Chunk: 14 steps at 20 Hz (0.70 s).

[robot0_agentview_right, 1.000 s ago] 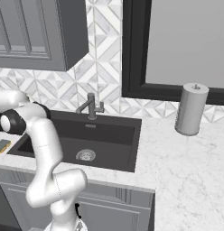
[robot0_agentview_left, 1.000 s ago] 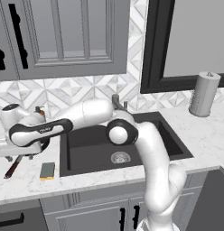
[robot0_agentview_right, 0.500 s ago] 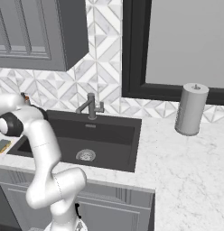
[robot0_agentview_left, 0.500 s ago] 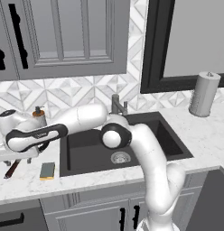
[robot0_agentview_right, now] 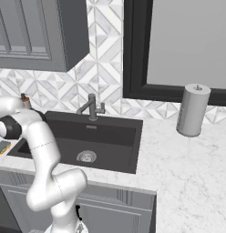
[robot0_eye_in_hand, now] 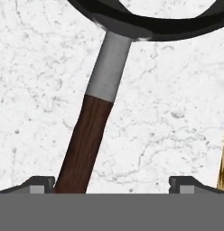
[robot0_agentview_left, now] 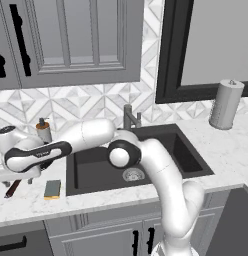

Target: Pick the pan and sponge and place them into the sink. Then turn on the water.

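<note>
In the hand view the pan shows as a black rim at the top. Its handle, grey at the neck and reddish-brown below, runs down between my fingertips, close to the left one. My gripper is open and holds nothing. From the left base view the gripper hangs low over the counter left of the sink, with the handle's end poking out beneath it and the pan's body hidden by the hand. The sponge, yellow with a green top, lies beside the sink's left rim.
A grey faucet stands behind the dark basin. A soap dispenser sits at the backsplash behind my hand. A paper towel roll stands on the right counter. A yellowish sliver shows at the hand view's right edge.
My hand has come down toward the counter over the pan's handle, with the jaws still wide. Pan and sponge have not moved.
</note>
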{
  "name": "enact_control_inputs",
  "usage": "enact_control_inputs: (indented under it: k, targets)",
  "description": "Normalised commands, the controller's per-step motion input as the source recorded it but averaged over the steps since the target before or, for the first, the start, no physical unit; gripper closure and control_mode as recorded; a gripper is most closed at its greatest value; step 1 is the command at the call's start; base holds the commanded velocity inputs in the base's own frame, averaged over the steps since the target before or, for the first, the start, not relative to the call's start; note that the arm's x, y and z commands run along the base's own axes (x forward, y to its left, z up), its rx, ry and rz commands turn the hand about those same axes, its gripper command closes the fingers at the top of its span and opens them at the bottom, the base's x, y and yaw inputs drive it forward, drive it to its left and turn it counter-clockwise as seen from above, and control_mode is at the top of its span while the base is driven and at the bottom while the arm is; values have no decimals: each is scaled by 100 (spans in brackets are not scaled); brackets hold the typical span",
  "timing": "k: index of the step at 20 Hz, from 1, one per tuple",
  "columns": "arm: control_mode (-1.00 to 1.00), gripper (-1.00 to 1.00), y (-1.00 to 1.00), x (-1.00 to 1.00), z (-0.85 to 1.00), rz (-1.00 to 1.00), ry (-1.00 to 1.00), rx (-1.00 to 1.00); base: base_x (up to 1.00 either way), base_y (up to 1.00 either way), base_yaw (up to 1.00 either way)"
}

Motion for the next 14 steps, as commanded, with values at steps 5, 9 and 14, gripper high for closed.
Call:
enact_control_inputs:
  k: [5, 9, 14]
  targets:
    - [-100, -100, 16, 3, -13, 0, 0, 0, 0, 0, 0]
    - [-100, -100, 13, 1, -10, 0, 0, 0, 0, 0, 0]
    - [-100, -100, 10, 2, -8, 0, 0, 0, 0, 0, 0]
